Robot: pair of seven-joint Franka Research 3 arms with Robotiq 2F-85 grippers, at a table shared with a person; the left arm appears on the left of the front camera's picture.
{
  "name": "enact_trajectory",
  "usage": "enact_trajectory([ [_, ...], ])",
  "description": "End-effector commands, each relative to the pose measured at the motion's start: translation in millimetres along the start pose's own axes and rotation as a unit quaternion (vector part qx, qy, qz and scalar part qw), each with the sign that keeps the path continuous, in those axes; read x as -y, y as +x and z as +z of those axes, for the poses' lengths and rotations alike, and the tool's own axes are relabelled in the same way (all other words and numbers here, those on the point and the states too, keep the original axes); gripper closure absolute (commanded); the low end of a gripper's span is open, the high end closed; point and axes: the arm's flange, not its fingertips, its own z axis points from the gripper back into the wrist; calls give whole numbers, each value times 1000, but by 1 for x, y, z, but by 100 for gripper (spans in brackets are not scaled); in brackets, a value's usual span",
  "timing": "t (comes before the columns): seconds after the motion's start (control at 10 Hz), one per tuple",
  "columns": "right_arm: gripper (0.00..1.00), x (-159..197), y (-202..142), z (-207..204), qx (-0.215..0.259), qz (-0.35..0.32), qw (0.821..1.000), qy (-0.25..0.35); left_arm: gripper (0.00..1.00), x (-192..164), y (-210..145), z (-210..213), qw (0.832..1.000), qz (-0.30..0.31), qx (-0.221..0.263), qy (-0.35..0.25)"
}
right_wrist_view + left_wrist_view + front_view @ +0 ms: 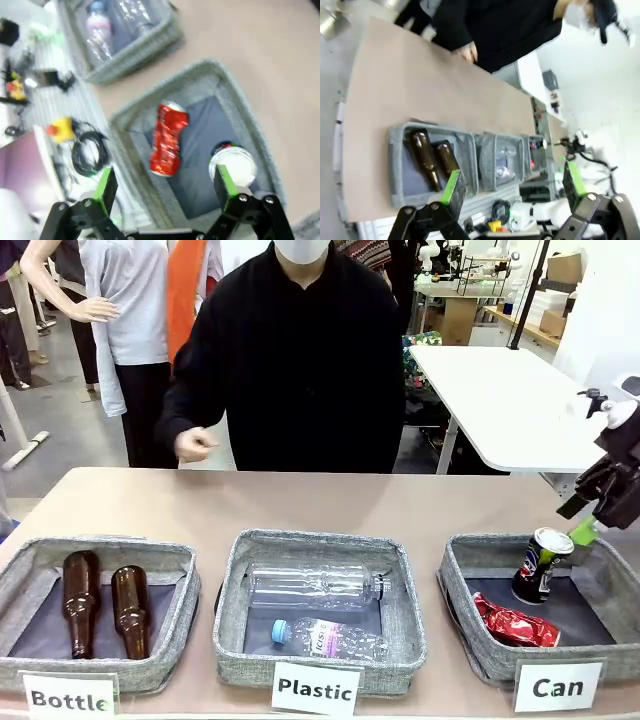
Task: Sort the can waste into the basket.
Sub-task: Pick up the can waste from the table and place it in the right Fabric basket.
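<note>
Inside woven grey basket [465, 625]: 2 metal cans [515, 624], 1 crushed; both jaws wide, empty

Right gripper [165, 187]: raised at right side, fingers [106, 184] spread wide, holding nothing. Left gripper [512, 187]: fingers [452, 186] apart, empty. Person's hand [192, 444]: loosely curled.

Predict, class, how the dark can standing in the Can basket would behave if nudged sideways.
The dark can stands upright, seemingly tilted, on the soft basket floor, so it would probably tip easily. Thin metal suggests it is light. Once down, the basket walls might stop it rolling far.
</note>
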Motion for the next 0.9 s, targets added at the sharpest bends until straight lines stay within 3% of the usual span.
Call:
enact_trajectory([
  [0.0,0,12,14,24,136,-200,964,107,0,2,-25,-45,998,-5,-58,-19],
  [0.2,0,25,13,40,214,-336,886,237,0,0,-54,-98,993,23,-108,-46],
  [0.4,0,42,2,46,231,-402,820,337,0,-3,-70,-136,986,62,-125,-96],
  [0.6,0,62,-18,50,297,-442,755,384,0,-18,-80,-158,979,108,-154,-81],
  [0.7,0,68,-22,49,322,-467,738,366,0,-23,-80,-165,983,102,-149,-39],
  [0.8,0,55,-21,41,190,-370,845,337,0,-26,-78,-169,984,97,-147,-22],
])
